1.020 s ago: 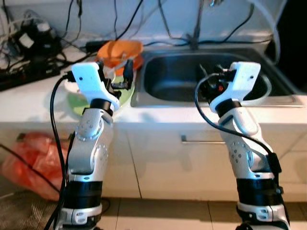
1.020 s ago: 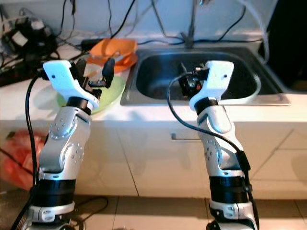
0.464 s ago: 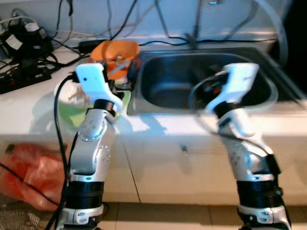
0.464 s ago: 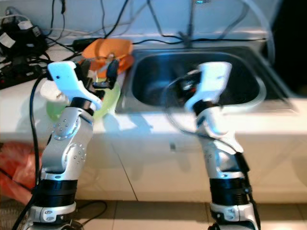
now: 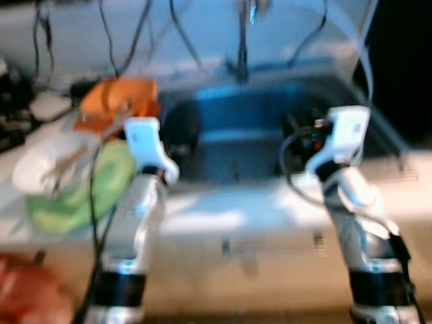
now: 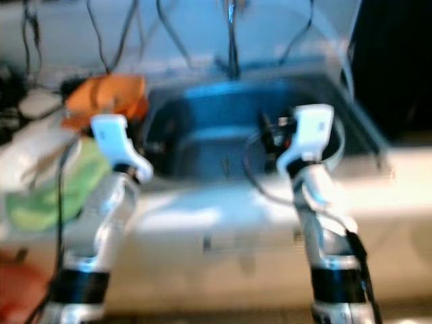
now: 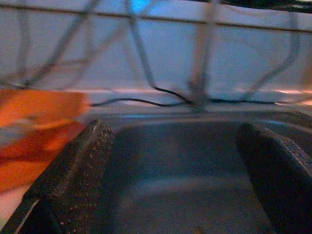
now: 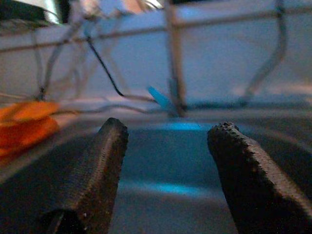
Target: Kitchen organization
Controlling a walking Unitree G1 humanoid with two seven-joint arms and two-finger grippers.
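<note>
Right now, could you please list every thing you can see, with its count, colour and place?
sink: one, steel, set in the counter ahead.
tap: one, metal, behind the sink.
orange dish: one, orange, on the counter left of the sink.
green plate: one, green, on the counter in front of the orange dish.
white item: one, white, on the green plate; blurred.
cables: several, dark, along the back wall.
left gripper: one, black, open, over the sink.
right gripper: one, black, open, over the sink.
</note>
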